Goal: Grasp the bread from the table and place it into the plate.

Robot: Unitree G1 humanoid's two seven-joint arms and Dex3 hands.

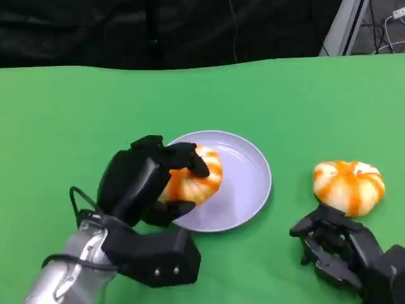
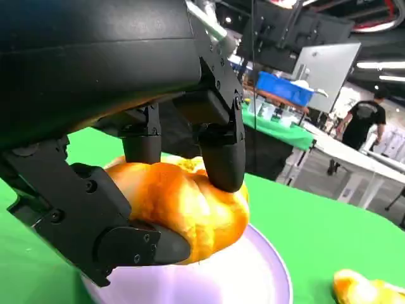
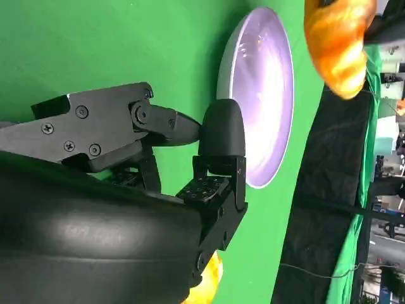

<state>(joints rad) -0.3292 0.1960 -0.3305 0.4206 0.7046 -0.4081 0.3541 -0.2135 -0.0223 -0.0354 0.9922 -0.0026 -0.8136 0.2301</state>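
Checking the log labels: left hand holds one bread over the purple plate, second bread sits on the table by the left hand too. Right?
Not quite. The second bread lies by the right hand, not the left; the head view shows it. The rest holds: the left hand grips the held bread over the purple plate.

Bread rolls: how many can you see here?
2. One bread roll is held by the left hand over the plate; another roll lies on the table near the right hand.
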